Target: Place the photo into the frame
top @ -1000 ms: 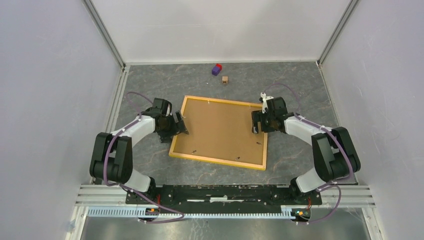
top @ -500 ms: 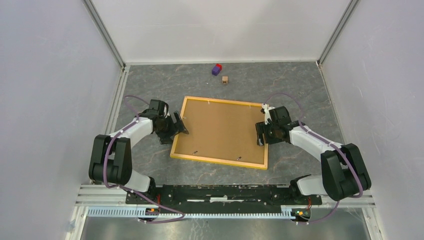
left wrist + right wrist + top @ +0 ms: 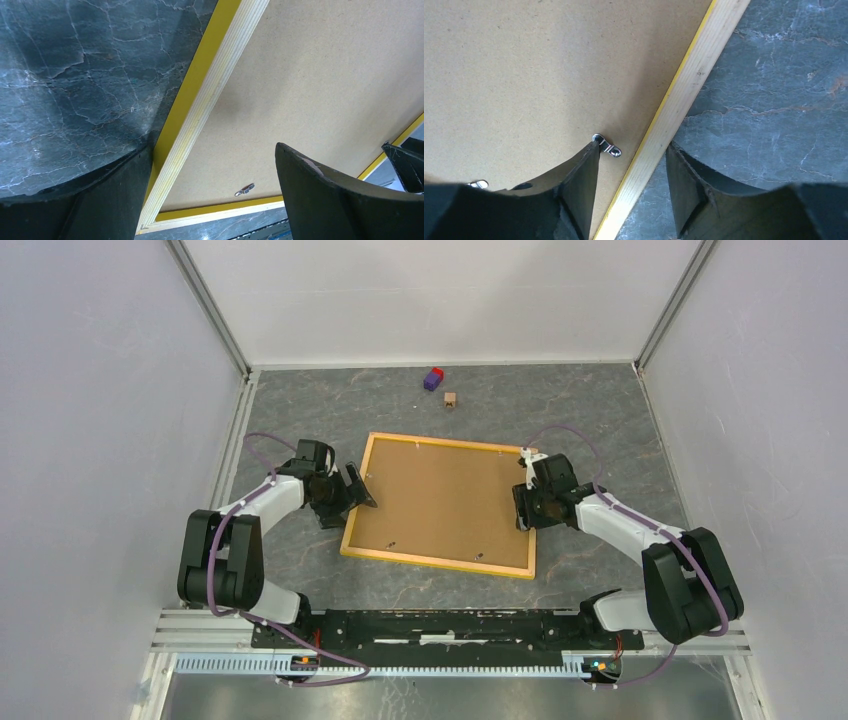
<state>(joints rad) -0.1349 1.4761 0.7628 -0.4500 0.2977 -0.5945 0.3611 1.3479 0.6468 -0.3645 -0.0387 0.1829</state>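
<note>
From above, one frame (image 3: 436, 561) is seen lying flat in the middle of the table (image 3: 300, 410), back side up. It is filled by one brown backing board (image 3: 440, 500). Whether the photo lies under that board cannot be told. Two arms are counted, one at each side. The left gripper (image 3: 358, 485) is placed at the frame's left rail, the right gripper (image 3: 520, 508) at its right rail. Two small things are spotted well apart from the frame at the far end: one purple and red block (image 3: 433, 379) and one small brown block (image 3: 451, 399) just beside it.

Over to the left wrist: the left gripper (image 3: 212, 149) is held wide apart, nothing clasped. One finger (image 3: 75, 200) is seen above the table and the other over the board (image 3: 310, 75), with the frame's yellow rail (image 3: 200, 100) running between them. One metal clip (image 3: 244, 189) is counted on the board near the corner.

Now the right wrist: the right gripper (image 3: 633, 145) is shown with its jaws apart, the pale rail (image 3: 694, 65) set between them and not clamped. The inner finger (image 3: 579, 190) is tipped right against one clip (image 3: 607, 146). A second clip (image 3: 477, 184) is glimpsed at the lower left, so two are counted here.
</note>
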